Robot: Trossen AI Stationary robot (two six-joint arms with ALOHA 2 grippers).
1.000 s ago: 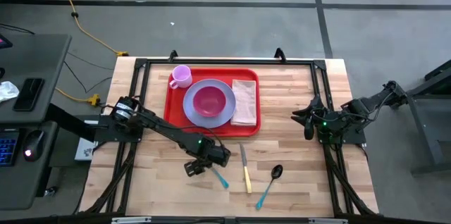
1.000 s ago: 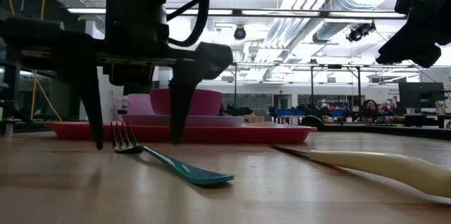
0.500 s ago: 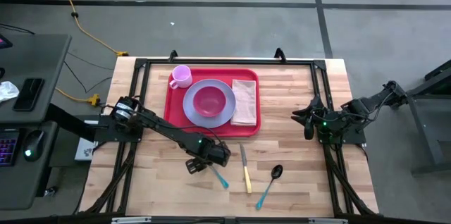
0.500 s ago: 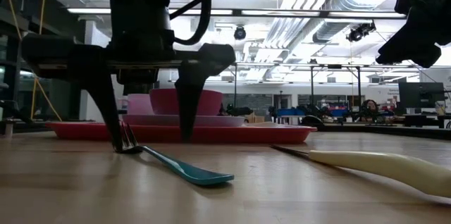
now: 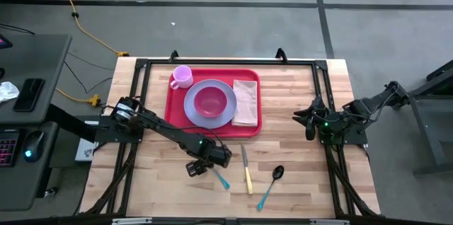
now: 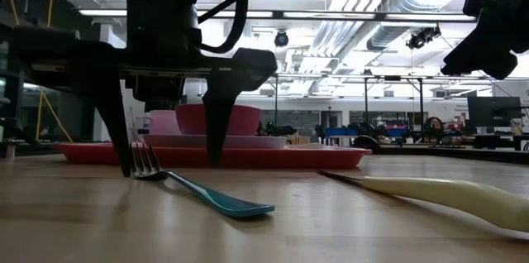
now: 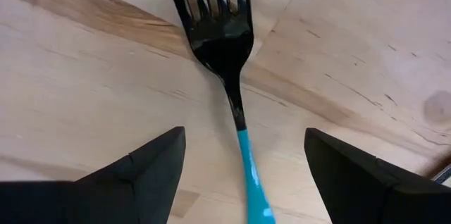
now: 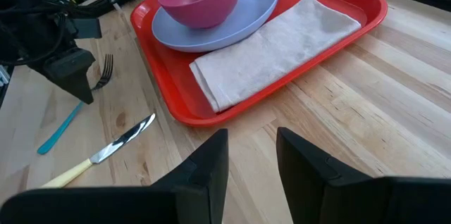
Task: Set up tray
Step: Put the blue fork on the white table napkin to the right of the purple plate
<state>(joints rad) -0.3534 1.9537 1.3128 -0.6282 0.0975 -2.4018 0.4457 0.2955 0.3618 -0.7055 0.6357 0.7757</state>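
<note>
A fork (image 7: pixel 229 48) with a black head and a teal handle lies flat on the wooden table (image 5: pixel 297 175), near the front. My left gripper (image 5: pixel 205 163) points steeply down over it. It is open, with one finger on each side of the fork's neck (image 7: pixel 238 115), touching neither side. In the low view its fingertips (image 6: pixel 213 160) reach down to about table level beside the tines (image 6: pixel 145 162). The red tray (image 5: pixel 172 108) lies behind and carries a lavender plate (image 5: pixel 191 108), a pink bowl (image 5: pixel 210 101), a pink cup (image 5: pixel 181 76) and a folded napkin (image 5: pixel 245 102). My right gripper (image 5: pixel 309 122) waits open at the table's right side.
A knife (image 5: pixel 246 170) with a cream handle and a spoon (image 5: pixel 271 186) with a teal handle lie on the table to the right of the fork. Black frame rails (image 5: pixel 333 161) run along the table's sides. Bare wood lies between the tray and my right gripper.
</note>
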